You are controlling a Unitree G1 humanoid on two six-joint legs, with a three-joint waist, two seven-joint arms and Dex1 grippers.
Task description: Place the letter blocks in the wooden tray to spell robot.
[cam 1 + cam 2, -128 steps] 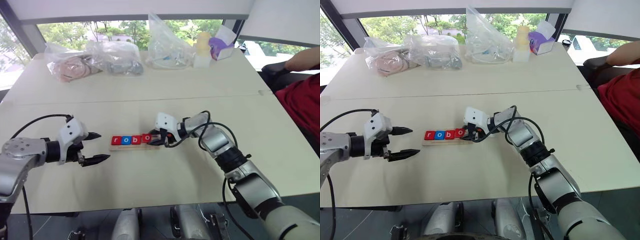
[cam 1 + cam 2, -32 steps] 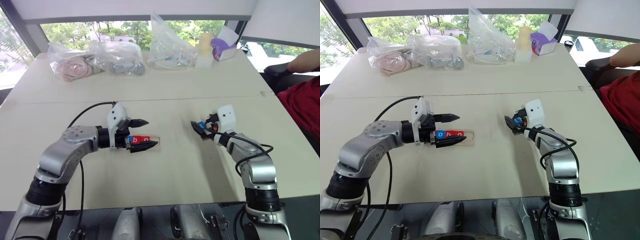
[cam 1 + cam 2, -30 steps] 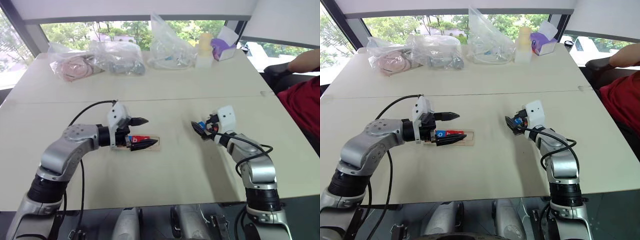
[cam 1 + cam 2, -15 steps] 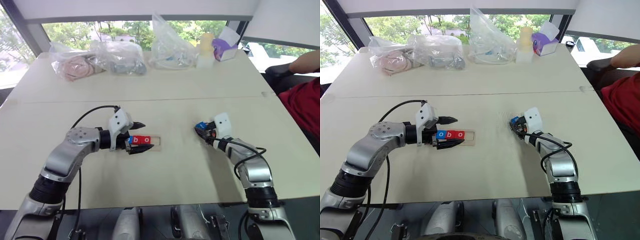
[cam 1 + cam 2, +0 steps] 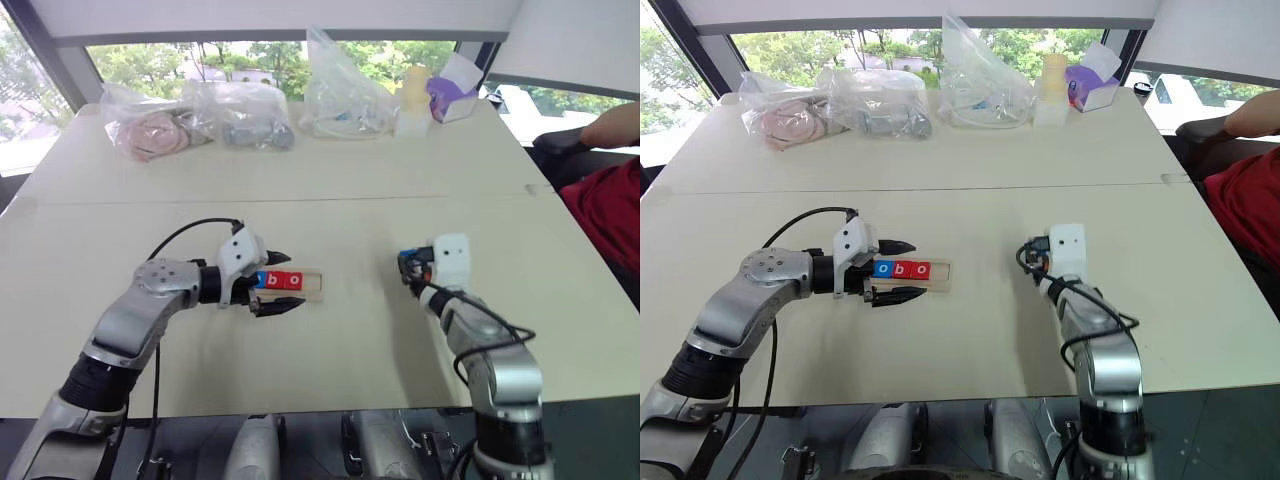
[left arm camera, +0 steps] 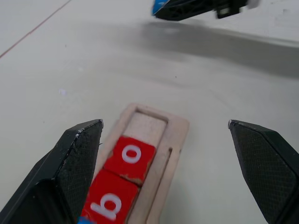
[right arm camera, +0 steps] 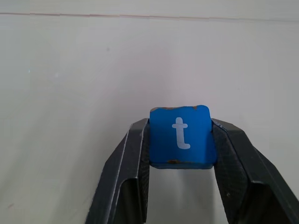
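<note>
Pale bench (image 5: 330,370) carries the wooden tray (image 5: 312,290) left of centre, the left gripper (image 5: 270,283) open-jawed around it, while right of it the right gripper (image 7: 180,161) clamps the blue t block (image 7: 181,136), seemingly light, rigid, slick, by opposite edges.

tray (image 6: 174,140): pale wood, matt | blocks (image 6: 128,156): glossy (edges chipped) | table (image 5: 330,200): smooth
</note>
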